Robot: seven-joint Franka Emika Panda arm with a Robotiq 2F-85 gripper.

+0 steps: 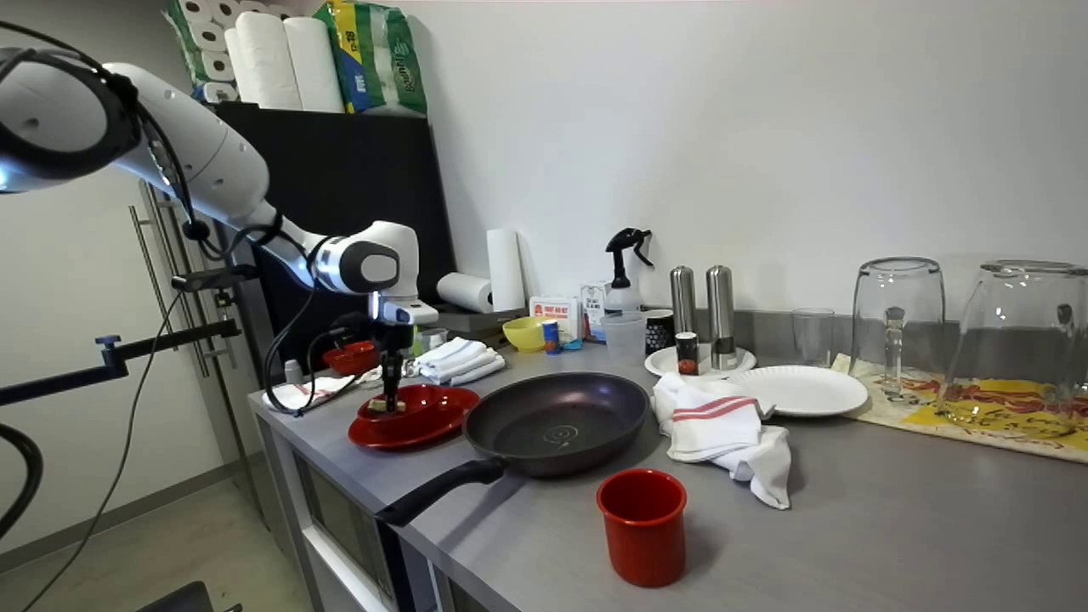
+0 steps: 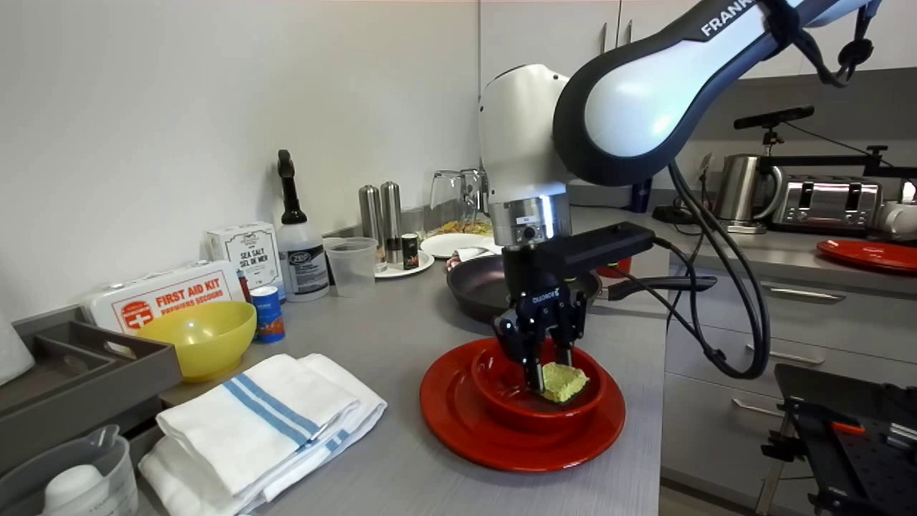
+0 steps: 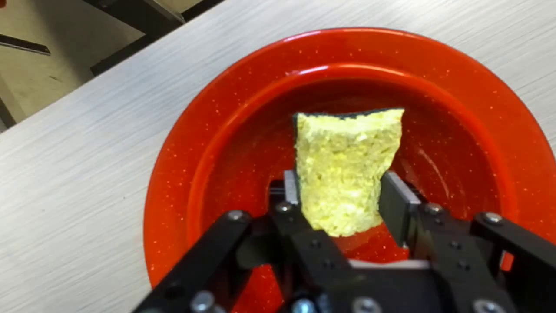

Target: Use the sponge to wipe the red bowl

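The red bowl (image 2: 537,418) sits on a wider red plate (image 2: 448,430) near the counter's front edge. Both also show in the wrist view, the bowl (image 3: 256,148) inside the plate's rim (image 3: 173,174). My gripper (image 2: 549,371) points down into the bowl. In the wrist view my gripper (image 3: 343,191) has a finger against each side of the yellow sponge (image 3: 347,161), which has a dark backing and looks squeezed between them. The sponge (image 2: 563,382) is low inside the bowl; I cannot tell how much of its underside touches the bowl.
A black frying pan (image 1: 557,425) stands close beside the plate, its handle over the counter edge. A red cup (image 1: 643,531) and a crumpled towel (image 1: 722,425) lie beyond it. Folded white towels (image 2: 265,423) and a yellow bowl (image 2: 204,340) are on the other side.
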